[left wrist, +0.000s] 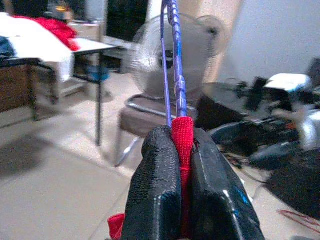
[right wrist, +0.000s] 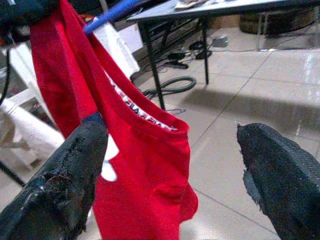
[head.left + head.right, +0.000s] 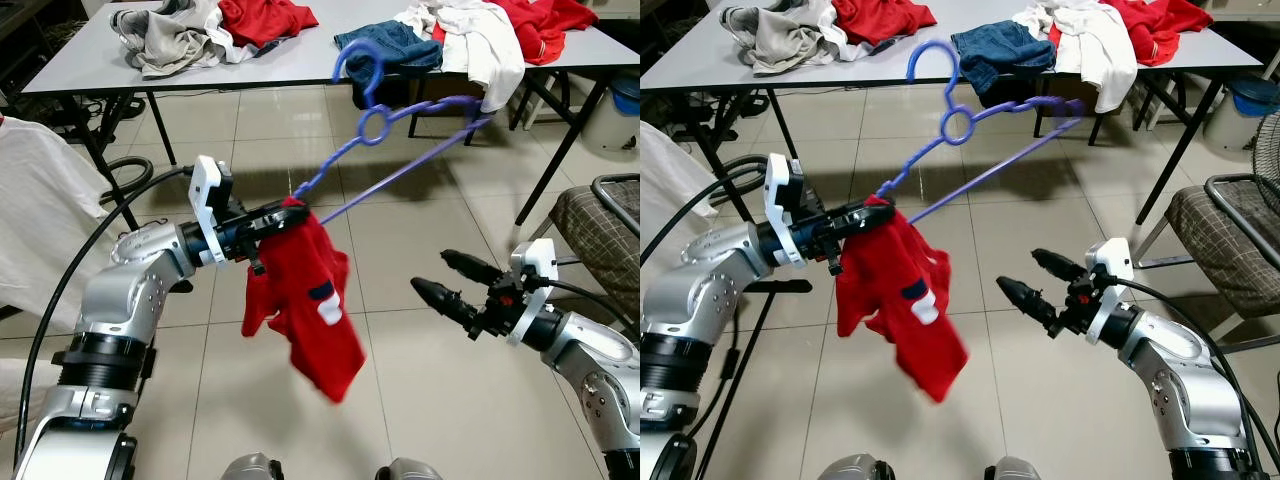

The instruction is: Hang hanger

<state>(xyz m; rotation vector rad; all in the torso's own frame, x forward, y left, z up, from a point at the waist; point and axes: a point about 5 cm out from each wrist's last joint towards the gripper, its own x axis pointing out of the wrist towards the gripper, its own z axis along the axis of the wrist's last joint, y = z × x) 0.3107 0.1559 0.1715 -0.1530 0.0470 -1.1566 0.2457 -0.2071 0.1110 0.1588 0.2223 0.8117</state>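
Table (image 3: 300, 60): grey top across the 12 o'clock edge of the head views, on dark legs, over a tiled floor (image 3: 420, 400).
Clothes on table: a grey and red pile (image 3: 200, 30) at 11 o'clock, a blue, white and red pile (image 3: 470, 35) at 1 o'clock.
Chair (image 3: 600, 235): checked seat at 3 o'clock.
White cloth (image 3: 40, 210): at 9 o'clock, behind the left arm.
Red shirt (image 3: 305, 305): hangs at centre from one end of the hanger, its collar open below the clamp.
Hanger (image 3: 375, 125): blue-purple, held in the air tilted, hook up toward 12 o'clock, its far end toward 1 o'clock, below the table edge.
Left gripper (image 3: 275, 222): at 9 o'clock, fingers pinched tight on the shirt fabric and the hanger's end.
Right gripper (image 3: 452, 283): at 4 o'clock, fingers spread wide, holding nothing, near the shirt but apart from it.
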